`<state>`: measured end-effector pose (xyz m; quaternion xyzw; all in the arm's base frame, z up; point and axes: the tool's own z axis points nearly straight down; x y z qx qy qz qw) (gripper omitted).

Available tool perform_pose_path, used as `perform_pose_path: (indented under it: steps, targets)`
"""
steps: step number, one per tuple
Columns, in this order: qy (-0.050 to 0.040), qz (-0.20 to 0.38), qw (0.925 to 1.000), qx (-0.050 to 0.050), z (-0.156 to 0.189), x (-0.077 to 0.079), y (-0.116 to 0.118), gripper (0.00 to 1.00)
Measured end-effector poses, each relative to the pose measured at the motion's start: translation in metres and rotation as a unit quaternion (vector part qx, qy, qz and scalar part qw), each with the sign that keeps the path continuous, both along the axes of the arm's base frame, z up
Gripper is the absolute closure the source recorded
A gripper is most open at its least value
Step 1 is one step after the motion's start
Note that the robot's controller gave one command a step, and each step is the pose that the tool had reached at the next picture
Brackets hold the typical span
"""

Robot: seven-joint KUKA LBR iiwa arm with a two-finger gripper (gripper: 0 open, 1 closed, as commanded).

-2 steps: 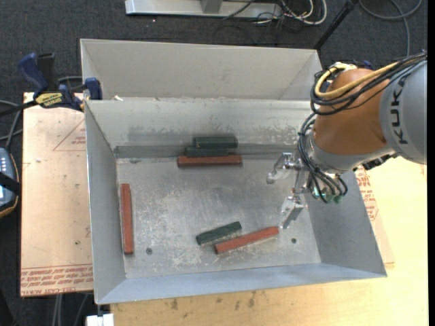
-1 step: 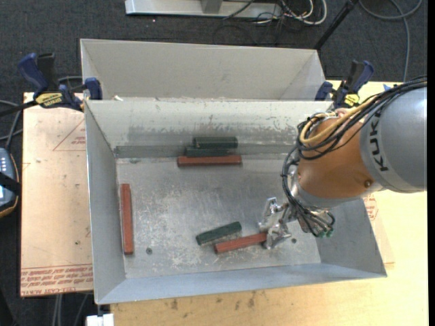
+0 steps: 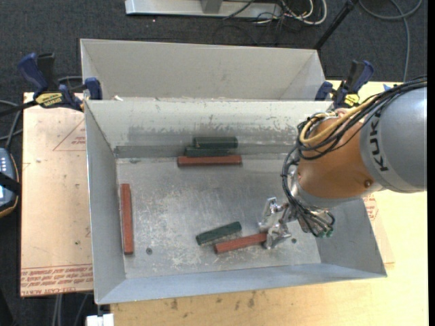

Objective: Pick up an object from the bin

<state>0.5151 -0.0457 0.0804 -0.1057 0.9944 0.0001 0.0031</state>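
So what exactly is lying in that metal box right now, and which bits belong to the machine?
bin: one, grey metal, middle of the view.
red-brown sticks: three; one along the left wall, one by the back wall, one near the front with its right end at the end effector.
dark green sticks: three; two at the back against the red-brown one, one near the front middle close beside the front red-brown stick.
arm: one, orange and silver, reaching in from the right.
end effector: one, metal, low at the front right of the bin.
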Motion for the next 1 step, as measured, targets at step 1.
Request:
perform_pose_path:
  steps: [1]
  targets:
    - [-0.0005,0.021,0.9998,0.0,0.1652,0.0041,-0.0055,1.0]
